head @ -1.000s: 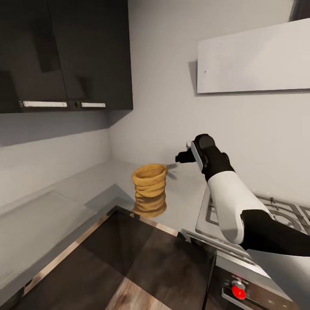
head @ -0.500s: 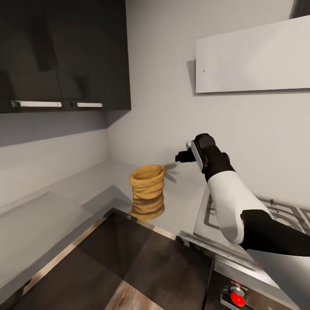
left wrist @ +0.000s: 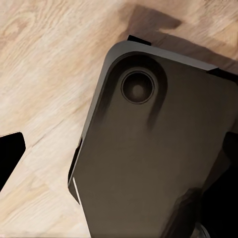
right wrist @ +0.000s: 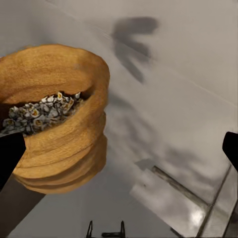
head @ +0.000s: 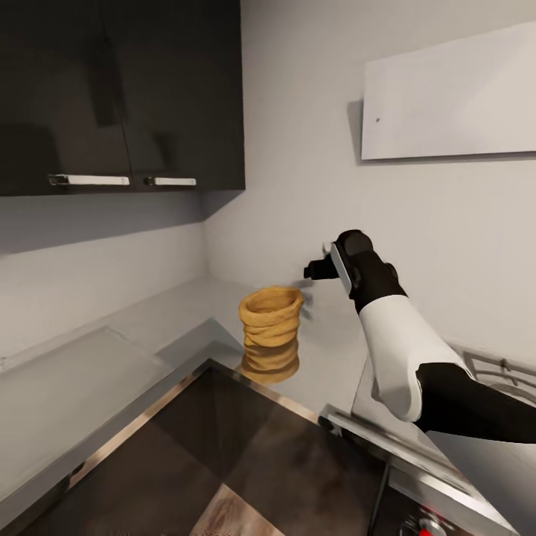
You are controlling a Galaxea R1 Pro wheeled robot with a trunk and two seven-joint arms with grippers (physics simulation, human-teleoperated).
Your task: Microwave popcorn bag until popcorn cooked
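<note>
The right gripper (head: 311, 269) hung in the air just above and beside the popcorn bag (head: 271, 333), its dark fingers spread wide with nothing between them; in the right wrist view one fingertip sat on each side of the frame and the bag (right wrist: 54, 119) lay off toward one of them, not centred. The bag stood upright on the grey countertop (head: 112, 350) near the corner, rolled rim open, pale kernels visible inside. Beyond it ran the gas hob (head: 491, 368) under the arm, and dark wall cabinets (head: 119, 89) above.

Here was the risk, as I judged it: a descent from that offset could catch the soft rim with one finger, tip the sack and spill kernels over the worktop. A hard squeeze might crumple those folds too. The left gripper's state I could not tell; its wrist camera looked down at a dark robot part (left wrist: 148, 163) over wooden floor (left wrist: 39, 64).
</note>
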